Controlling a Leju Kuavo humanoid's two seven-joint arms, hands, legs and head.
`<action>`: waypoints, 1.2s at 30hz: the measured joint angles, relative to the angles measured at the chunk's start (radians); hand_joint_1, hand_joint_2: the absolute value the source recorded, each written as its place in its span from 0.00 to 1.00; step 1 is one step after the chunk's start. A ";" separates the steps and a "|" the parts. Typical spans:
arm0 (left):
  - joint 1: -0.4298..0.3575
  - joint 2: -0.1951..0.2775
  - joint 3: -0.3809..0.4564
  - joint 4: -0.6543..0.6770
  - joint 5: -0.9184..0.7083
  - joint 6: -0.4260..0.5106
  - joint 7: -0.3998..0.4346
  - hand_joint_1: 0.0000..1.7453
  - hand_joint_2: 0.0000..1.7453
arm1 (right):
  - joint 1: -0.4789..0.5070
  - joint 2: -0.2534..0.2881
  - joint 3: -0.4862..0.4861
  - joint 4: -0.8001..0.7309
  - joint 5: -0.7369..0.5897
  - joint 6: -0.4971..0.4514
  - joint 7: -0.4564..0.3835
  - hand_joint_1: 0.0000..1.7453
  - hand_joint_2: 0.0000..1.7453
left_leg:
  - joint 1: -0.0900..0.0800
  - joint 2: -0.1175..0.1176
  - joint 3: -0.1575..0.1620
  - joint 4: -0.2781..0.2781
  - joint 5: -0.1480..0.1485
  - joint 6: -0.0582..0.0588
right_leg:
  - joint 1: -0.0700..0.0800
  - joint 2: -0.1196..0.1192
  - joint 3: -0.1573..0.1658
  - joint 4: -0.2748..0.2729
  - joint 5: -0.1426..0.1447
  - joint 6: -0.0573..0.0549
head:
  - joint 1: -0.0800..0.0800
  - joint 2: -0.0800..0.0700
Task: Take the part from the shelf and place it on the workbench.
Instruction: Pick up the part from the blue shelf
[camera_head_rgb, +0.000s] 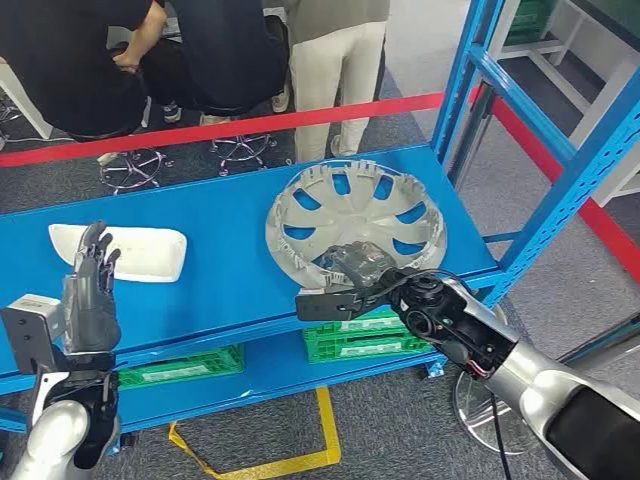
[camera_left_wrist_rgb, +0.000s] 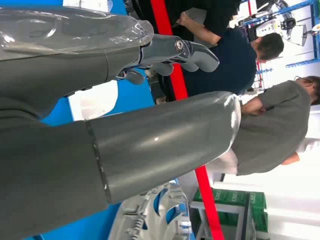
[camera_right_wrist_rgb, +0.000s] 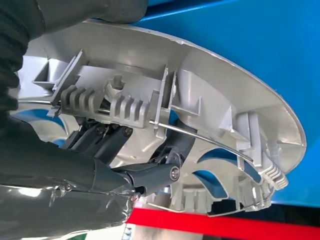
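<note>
Head view: silver wheel cover (camera_head_rgb: 355, 222) lying inner side up on blue shelf (camera_head_rgb: 211, 290), near front edge. Right hand (camera_head_rgb: 355, 275) reaching over near rim, fingers (camera_right_wrist_rgb: 151, 175) hooked inside, clamped on it. Left hand (camera_head_rgb: 90, 295) raised upright, fingers apart, holding nothing, before white part (camera_head_rgb: 143, 252).
</note>
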 joint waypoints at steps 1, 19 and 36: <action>0.000 0.000 0.000 0.000 0.000 0.001 0.000 0.00 0.00 | 0.000 0.000 -0.001 -0.005 -0.009 0.000 0.000 1.00 1.00 | 0.000 0.000 0.000 0.000 0.000 0.000 | 0.000 0.000 0.000 0.000 0.000 0.000 | 0.000 0.000; 0.009 0.000 0.004 -0.001 -0.017 0.017 0.032 0.00 0.00 | -0.054 0.000 -0.065 -0.266 -0.198 0.060 0.086 1.00 1.00 | 0.000 -0.001 -0.001 0.000 0.000 0.000 | 0.000 -0.001 -0.001 0.000 0.000 0.000 | 0.000 0.000; 0.031 -0.002 0.011 -0.010 -0.024 0.009 0.028 0.00 0.00 | -0.063 0.000 -0.248 -0.390 -0.160 -0.400 -0.033 1.00 1.00 | 0.000 -0.002 -0.002 0.000 0.000 0.000 | 0.000 -0.001 -0.002 0.000 0.000 0.000 | 0.001 0.000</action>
